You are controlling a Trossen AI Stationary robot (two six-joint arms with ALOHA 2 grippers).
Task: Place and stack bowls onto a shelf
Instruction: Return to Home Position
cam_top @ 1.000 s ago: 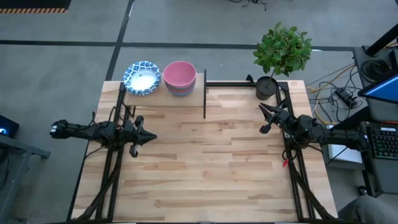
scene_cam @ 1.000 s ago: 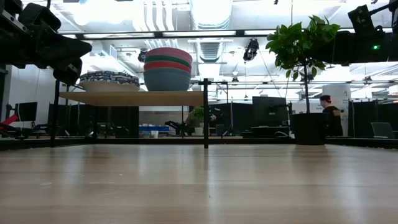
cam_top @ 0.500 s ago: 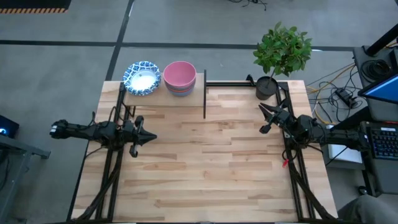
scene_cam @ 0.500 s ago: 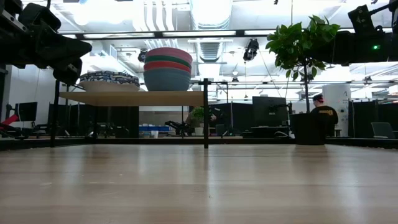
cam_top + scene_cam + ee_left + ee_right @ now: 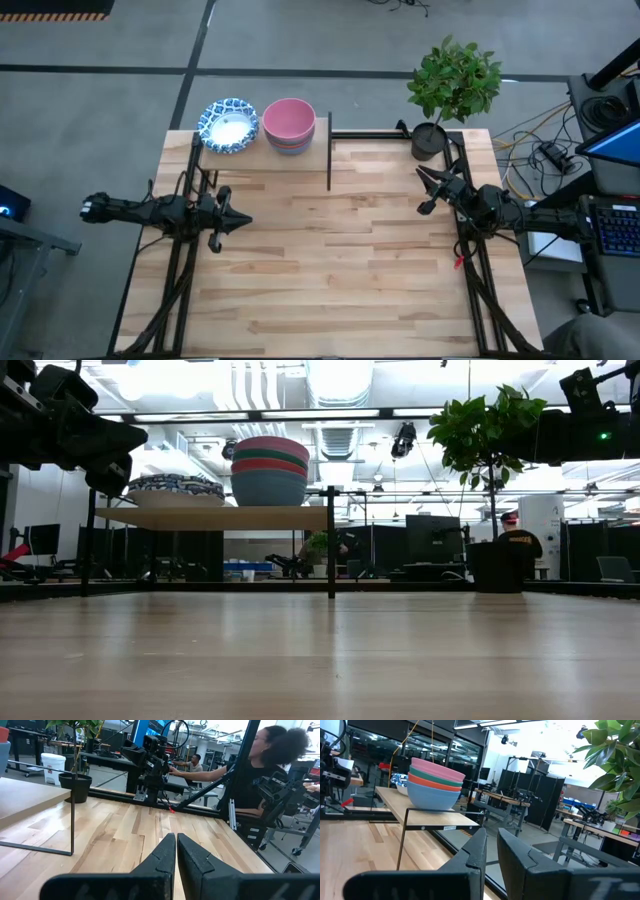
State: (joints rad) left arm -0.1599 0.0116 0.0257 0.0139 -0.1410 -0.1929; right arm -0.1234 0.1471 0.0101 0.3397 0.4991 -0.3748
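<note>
The shelf (image 5: 256, 154) stands at the table's far left, a light-wood board on a black frame. On it are two stacks. One is of white bowls with blue rims (image 5: 228, 124), resting on their bases. The other is of plain bowls with the pink one on top (image 5: 289, 122), above green, red and blue ones (image 5: 270, 472). My left gripper (image 5: 244, 220) hovers at the table's left side, shut and empty. My right gripper (image 5: 420, 190) hovers at the right side near the plant pot, its fingers nearly together and empty.
A black pot with a green plant (image 5: 430, 140) stands at the table's far right corner. The shelf's black post (image 5: 329, 152) rises at its right end. A person (image 5: 260, 775) sits beyond the table's right side. Bare tabletop (image 5: 330, 260) lies between the arms.
</note>
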